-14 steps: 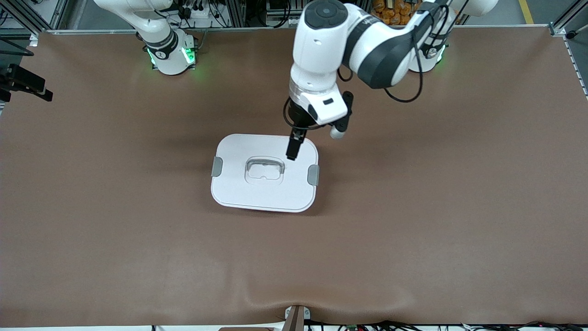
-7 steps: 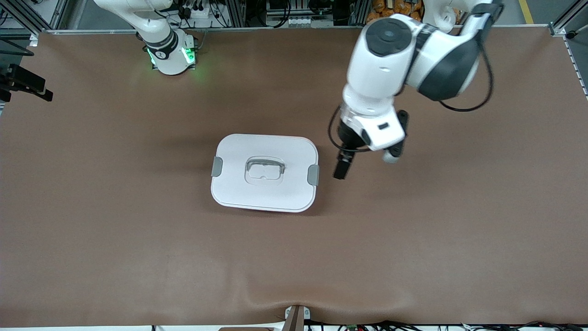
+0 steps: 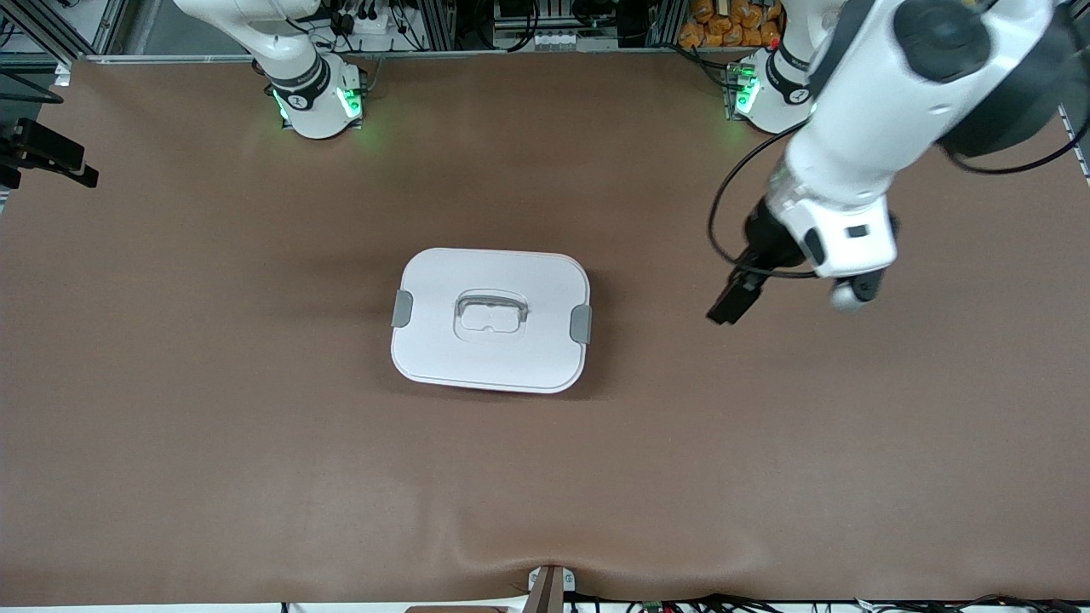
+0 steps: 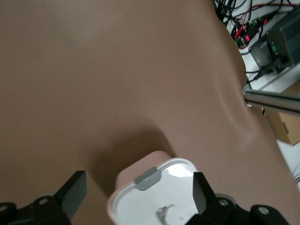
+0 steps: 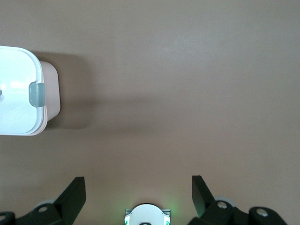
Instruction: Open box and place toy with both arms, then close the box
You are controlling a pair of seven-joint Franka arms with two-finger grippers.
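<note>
Two pincers, both spread and empty: the left pincer [image 3: 731, 308] hangs over bare table [image 3: 255, 468] toward the left arm's end, with the closed box [image 3: 491, 318] lying mid-table, its long axis running arm to arm, grey clips (both down) at the ends; the right pincer [image 5: 138, 194] hovers over its base; no toy visible, nothing between

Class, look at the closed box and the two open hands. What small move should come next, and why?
Probably draw the left hand toward its base to rest. The lid sits on the box, grey clips at both sides, no toy shows on the table, and that hand hangs open and empty over bare table. The right hand waits open.
</note>
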